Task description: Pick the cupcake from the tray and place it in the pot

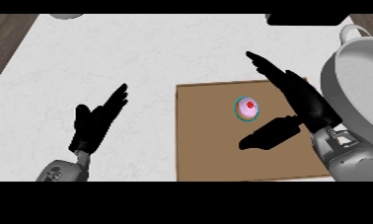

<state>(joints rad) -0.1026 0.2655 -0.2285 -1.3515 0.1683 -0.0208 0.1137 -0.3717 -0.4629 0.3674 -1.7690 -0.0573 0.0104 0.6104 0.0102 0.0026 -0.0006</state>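
A pink-frosted cupcake (247,108) with a red dot on top and a teal wrapper stands on the brown tray (211,144). My right hand (302,100) hovers just right of it, open, straight fingers pointing up-left past the cupcake and thumb (268,134) stretched out below it. Nothing is in the hand. The grey pot (350,80) sits at the right edge, partly cut off, with a handle at its top. My left hand (98,119) rests open at the lower left, fingers up.
The white counter (146,50) spreads behind and left of the tray. A dark object (306,19) lies at the back right and a pale round thing (67,16) at the back left. Dark wood (15,28) borders the counter's left side.
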